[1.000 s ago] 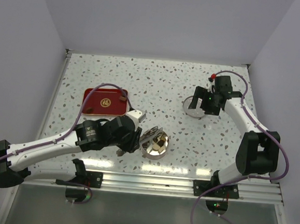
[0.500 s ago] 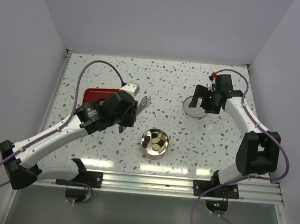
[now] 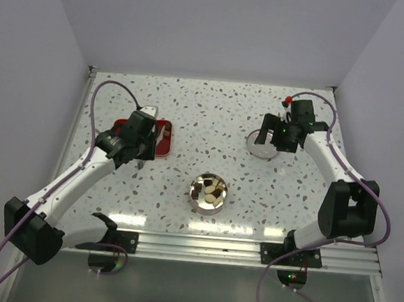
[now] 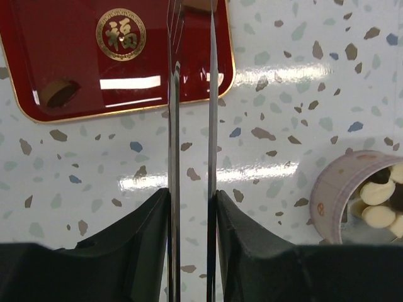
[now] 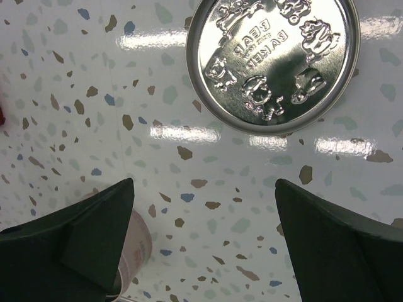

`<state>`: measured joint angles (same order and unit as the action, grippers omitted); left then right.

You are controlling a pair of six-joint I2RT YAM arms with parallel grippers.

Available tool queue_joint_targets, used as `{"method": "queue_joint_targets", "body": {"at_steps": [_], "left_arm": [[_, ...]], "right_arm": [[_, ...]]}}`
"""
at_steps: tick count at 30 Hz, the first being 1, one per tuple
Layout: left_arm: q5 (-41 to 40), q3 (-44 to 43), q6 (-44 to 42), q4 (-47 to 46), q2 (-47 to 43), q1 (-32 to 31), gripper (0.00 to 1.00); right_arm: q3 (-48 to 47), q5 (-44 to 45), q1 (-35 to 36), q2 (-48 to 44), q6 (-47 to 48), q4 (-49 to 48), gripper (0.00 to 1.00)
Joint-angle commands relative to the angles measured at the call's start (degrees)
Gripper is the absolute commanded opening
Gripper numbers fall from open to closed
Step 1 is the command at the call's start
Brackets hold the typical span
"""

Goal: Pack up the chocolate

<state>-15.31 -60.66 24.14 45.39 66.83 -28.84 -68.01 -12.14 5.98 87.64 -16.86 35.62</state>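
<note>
Most of the chocolate (image 3: 210,189) lay in the open round tin (image 3: 207,210) at mid-table, cream-white, tan and dark pieces heaped together. Two more sat on the red tray (image 4: 82,63): a brown piece (image 4: 60,93) near its left end, and a second piece (image 4: 199,4) at its right end, cut by the frame edge. The left gripper (image 4: 192,195) clamped the metal tweezers (image 4: 174,157), whose blades ran narrowly apart to either side of that second piece; I could not tell whether they pinched it. The right gripper (image 5: 204,185) hung spread wide above the speckled table (image 3: 212,110), near the embossed lid (image 5: 274,63) lying flat, well apart from the tin.
</note>
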Motion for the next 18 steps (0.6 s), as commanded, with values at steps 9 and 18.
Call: {"method": "queue_joint_targets", "body": {"at_steps": [9, 18], "left_arm": [[0.3, 4.5, -1.1, -4.3, -2.0, 0.3, 0.42], [1.1, 7.0, -0.9, -7.7, 0.9, 0.3, 0.43]], "right_arm": [[0.2, -0.6, -0.2, -1.5, 0.7, 0.4, 0.97], [0.7, -0.2, -0.3, -1.8, 0.6, 0.1, 0.97]]}}
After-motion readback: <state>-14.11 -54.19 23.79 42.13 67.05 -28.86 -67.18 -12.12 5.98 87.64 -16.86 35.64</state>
